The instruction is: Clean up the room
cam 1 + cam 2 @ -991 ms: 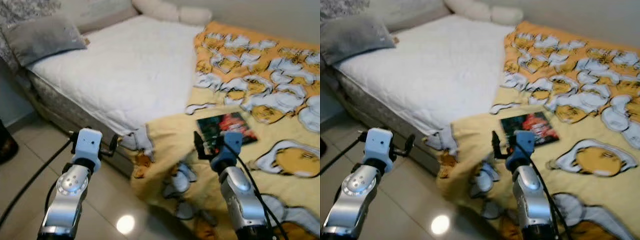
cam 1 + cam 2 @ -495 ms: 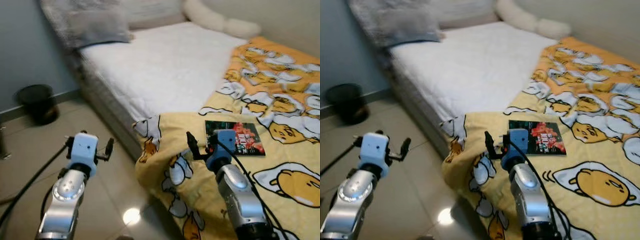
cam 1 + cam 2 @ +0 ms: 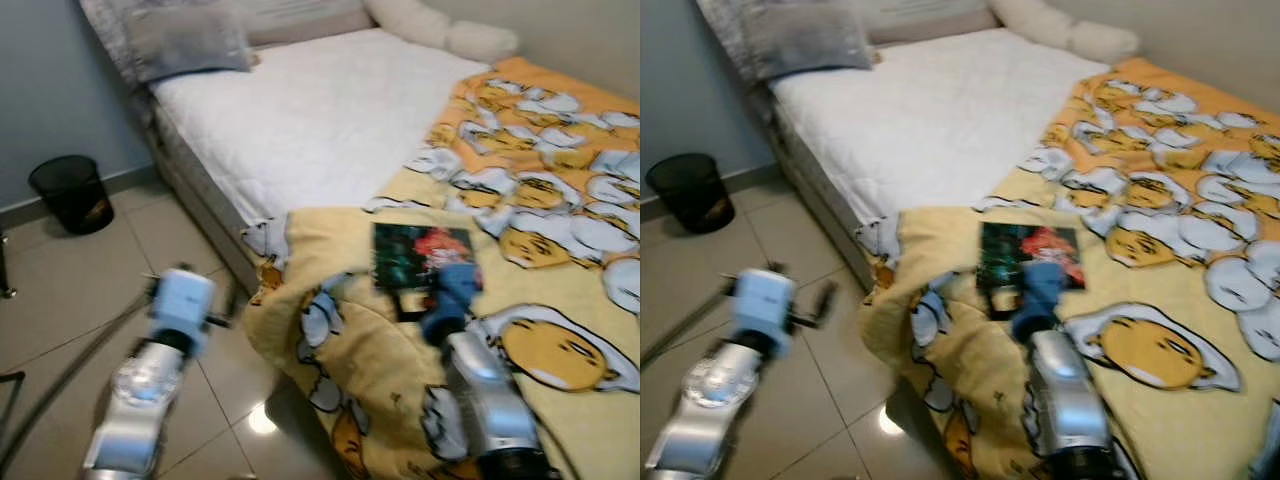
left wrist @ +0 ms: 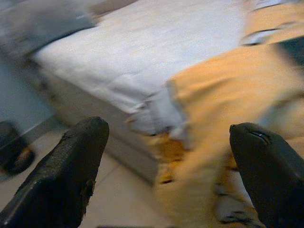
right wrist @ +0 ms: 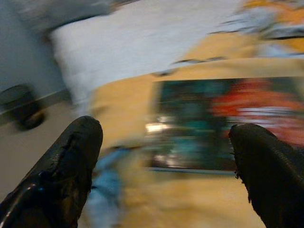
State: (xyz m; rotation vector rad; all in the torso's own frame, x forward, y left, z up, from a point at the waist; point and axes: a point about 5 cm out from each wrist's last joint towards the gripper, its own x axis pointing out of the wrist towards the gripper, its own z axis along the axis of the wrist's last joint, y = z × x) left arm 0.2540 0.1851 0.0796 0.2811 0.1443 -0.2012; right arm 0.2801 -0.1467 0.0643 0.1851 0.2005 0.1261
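Note:
A dark magazine point(image 3: 420, 255) with a red and green cover lies flat on the yellow cartoon blanket point(image 3: 560, 250) near the bed's corner. My right gripper point(image 3: 418, 298) hovers just at the magazine's near edge. In the right wrist view its fingers point(image 5: 61, 175) stand wide open with the magazine point(image 5: 228, 123) between and beyond them, untouched. My left gripper point(image 3: 188, 292) hangs over the tiled floor beside the bed. It is open and holds nothing, and the left wrist view point(image 4: 169, 126) looks at the blanket's hanging corner. Both arms are blurred.
The bed's white mattress point(image 3: 310, 120) carries a grey pillow point(image 3: 185, 40) and white cushions point(image 3: 450, 30) at the head. A black waste bin point(image 3: 72, 192) stands on the floor by the blue wall. Tiled floor point(image 3: 60, 300) runs along the bed's left side.
The camera has shifted, and the bed now sits more central. My right gripper has come from left of the magazine to its near edge. The left arm stays over the floor.

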